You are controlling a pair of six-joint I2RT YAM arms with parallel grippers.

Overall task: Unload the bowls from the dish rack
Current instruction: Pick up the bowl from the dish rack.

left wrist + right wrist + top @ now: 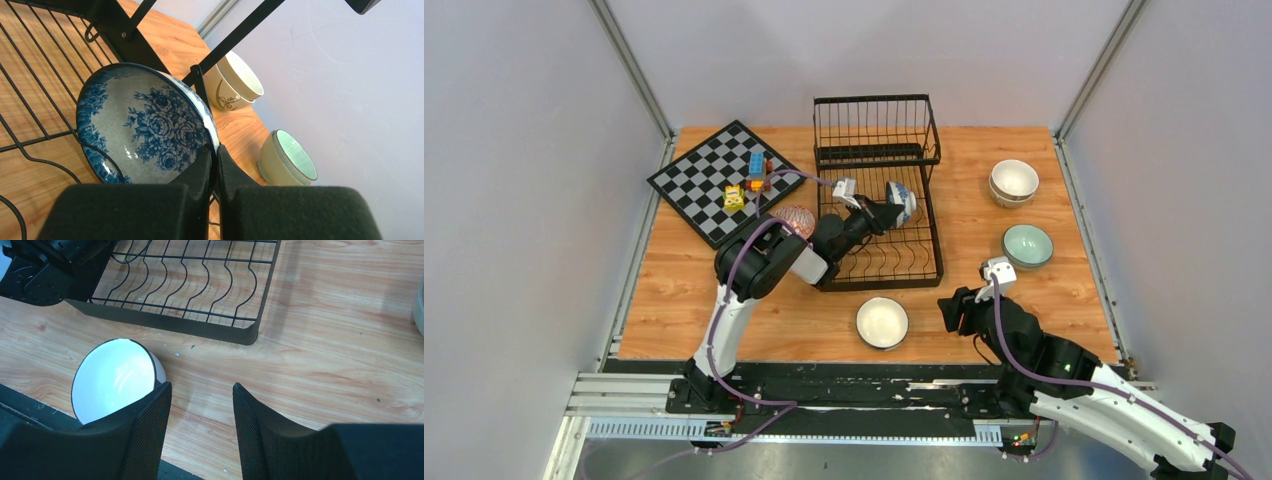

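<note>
While the left tool (216,151) pinches the near rim of the blue flowered bowl (150,125), that bowl stands on edge between the curved wires toward the right side of the dish rack (884,284), with its hollow turned to the wrist camera. The 2 fingers are pressed almost together with only the thin rim between them, so the hold is narrow and sits at 1 spot on the edge.

Being glazed ceramic, the bowl is likely stiff, slick and easy to chip, with a fair weight for its size. Held at 1 point on the rim, its mass hangs off to the side, so it may swivel between the pads. A deeper bite, with 1 pad on the inner wall and 1 on the outer, would probably be steadier. A wire crosses in front of its lower rim, so it should rise clear of the wires before any swing sideways, and it wants a soft landing.

The right tool (200,386) is spread and holds nothing, hovering over the surface (1044,300) just beside a white bowl (112,377). On the right of the surface sit a mint green bowl (1028,245) and 2 stacked cream bowls (1014,182). A pink patterned bowl (796,218) lies just left of the rack, partly hidden by the left arm. This looks like the last bowl in the rack.
</note>
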